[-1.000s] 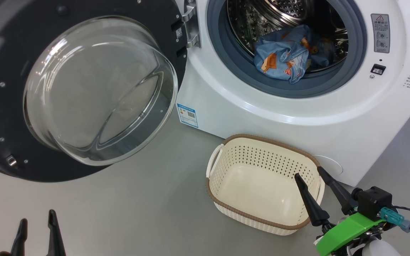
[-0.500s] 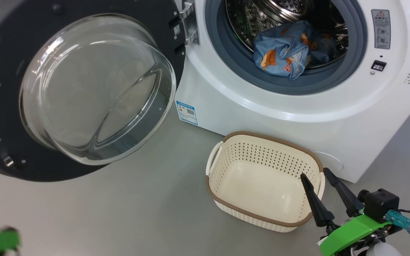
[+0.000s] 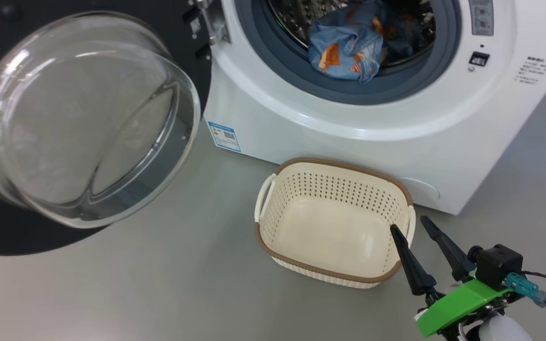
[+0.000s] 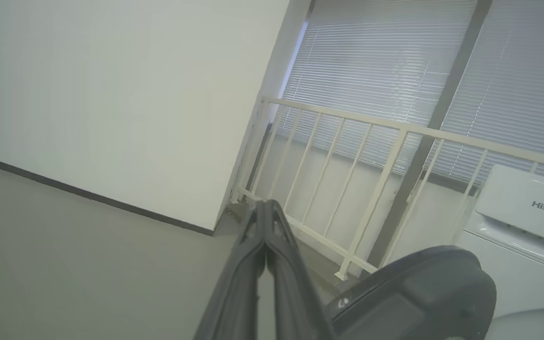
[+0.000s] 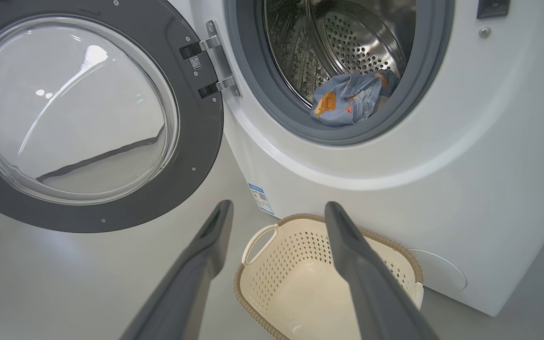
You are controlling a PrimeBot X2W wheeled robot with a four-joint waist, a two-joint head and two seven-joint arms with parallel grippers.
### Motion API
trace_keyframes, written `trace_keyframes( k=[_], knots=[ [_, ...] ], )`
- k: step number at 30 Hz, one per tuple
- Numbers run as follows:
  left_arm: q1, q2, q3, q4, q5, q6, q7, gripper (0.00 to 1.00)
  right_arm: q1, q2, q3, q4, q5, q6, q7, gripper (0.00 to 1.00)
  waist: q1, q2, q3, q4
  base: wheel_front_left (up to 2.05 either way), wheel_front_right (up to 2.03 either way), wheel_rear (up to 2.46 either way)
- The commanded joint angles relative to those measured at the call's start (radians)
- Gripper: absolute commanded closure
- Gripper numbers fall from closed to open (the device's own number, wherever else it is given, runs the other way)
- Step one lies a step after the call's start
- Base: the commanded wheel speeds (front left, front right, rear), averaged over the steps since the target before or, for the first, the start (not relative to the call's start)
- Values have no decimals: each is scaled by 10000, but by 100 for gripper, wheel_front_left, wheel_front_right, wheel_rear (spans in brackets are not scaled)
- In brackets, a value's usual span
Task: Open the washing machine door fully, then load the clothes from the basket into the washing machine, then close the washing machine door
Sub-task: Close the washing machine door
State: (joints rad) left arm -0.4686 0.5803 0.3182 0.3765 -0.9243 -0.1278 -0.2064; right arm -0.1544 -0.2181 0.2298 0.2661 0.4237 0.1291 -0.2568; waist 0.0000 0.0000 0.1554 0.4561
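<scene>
Head view: light blue printed clothes (image 3: 344,47) were seen at the mouth of the white front-loading washing machine (image 3: 349,118), liable to be trapped by its black-rimmed glass door (image 3: 83,118); left hand (image 4: 265,204) pressed together, right hand (image 3: 408,223) spread.

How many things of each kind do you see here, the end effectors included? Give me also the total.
washing machine: 1
washing machine door: 1
basket: 1
clothes bundle: 1
end effectors: 2, the left end effector and the right end effector
total: 6
</scene>
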Motion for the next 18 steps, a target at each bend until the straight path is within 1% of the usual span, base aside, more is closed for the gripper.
trace_keyframes(
  k=[1,3,5,6,8,10,13,16,18],
  knots=[
    [-418,785,256,-61,-140,-27,104,100,-246,20,258,-253,-107,16,-49,0,0,0,217,-209,0,0,0],
    [-901,1212,136,786,-1171,-27,813,100,-349,14,320,-247,-124,16,-49,0,0,0,348,-328,0,0,0],
    [-1224,1711,-71,1422,-1894,-28,1555,100,-437,22,384,-235,-141,16,-49,0,0,0,468,-437,0,0,0],
    [-1403,1828,-124,1701,-2403,-28,2054,100,-473,34,405,-234,-158,16,-49,0,0,0,529,-481,0,0,0],
    [-1603,2231,-377,2141,-2990,-28,2978,100,-538,32,450,-214,-176,16,-49,0,0,0,645,-554,0,0,0],
    [-1834,2427,-498,2516,-3786,-28,4090,100,-595,17,495,-202,-184,16,-49,0,0,0,755,-597,0,0,0],
    [-1973,2830,-769,3023,-4359,-28,5379,100,-665,-1,560,-190,-189,16,-49,0,0,0,870,-654,0,0,0],
    [-2122,3105,-1010,3271,-4712,-28,6284,100,-715,-25,624,-180,-189,16,-49,0,0,0,962,-691,0,0,0],
    [-2253,3192,-1106,3366,-4891,-28,6623,100,-737,-33,641,-176,-198,16,-49,0,0,0,1004,-695,0,0,0]
  ],
)
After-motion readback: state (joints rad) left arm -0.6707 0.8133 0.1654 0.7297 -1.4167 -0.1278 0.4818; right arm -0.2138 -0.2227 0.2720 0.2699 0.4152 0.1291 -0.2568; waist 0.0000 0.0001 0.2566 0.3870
